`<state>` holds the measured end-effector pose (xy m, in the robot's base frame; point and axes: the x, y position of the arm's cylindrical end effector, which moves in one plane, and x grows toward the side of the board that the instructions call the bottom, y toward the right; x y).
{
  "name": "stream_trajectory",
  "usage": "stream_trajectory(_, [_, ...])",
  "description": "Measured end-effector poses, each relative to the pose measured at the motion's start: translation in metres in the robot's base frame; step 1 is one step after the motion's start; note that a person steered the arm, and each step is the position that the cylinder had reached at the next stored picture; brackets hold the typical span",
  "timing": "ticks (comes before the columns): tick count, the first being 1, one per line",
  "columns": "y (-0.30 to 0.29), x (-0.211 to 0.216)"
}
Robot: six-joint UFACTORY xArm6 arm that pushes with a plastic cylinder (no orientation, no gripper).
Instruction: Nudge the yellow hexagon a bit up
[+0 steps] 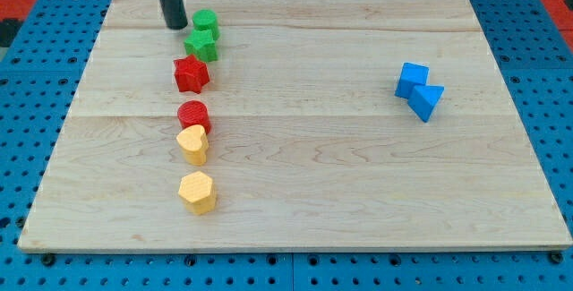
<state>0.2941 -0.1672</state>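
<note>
The yellow hexagon [197, 192] lies near the board's bottom left. A yellow heart-shaped block [192, 144] sits just above it, touching a red cylinder [193, 115]. My tip [175, 26] is near the view's top left, just left of the green blocks and far above the yellow hexagon. The rod rises out of the view's top.
A red star [191, 73], a green star [202, 45] and a green cylinder [206, 21] form a column above the red cylinder. A blue cube [413, 80] and a blue triangle [427, 101] touch at the right. The wooden board [358, 192] lies on a blue pegboard.
</note>
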Motion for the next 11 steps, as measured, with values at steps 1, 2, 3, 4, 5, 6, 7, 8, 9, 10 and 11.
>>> stream_trajectory(1, [0.001, 0.048])
stream_trajectory(2, [0.002, 0.074])
stream_trajectory(3, [0.009, 0.074])
stream_trajectory(4, [0.005, 0.085])
stream_trajectory(5, [0.007, 0.087])
stream_trajectory(6, [-0.025, 0.125])
stream_trajectory(7, [-0.025, 0.245])
stream_trajectory(8, [-0.015, 0.324])
stream_trajectory(9, [0.023, 0.322])
stream_trajectory(10, [0.050, 0.308])
stream_trajectory(11, [0.064, 0.322])
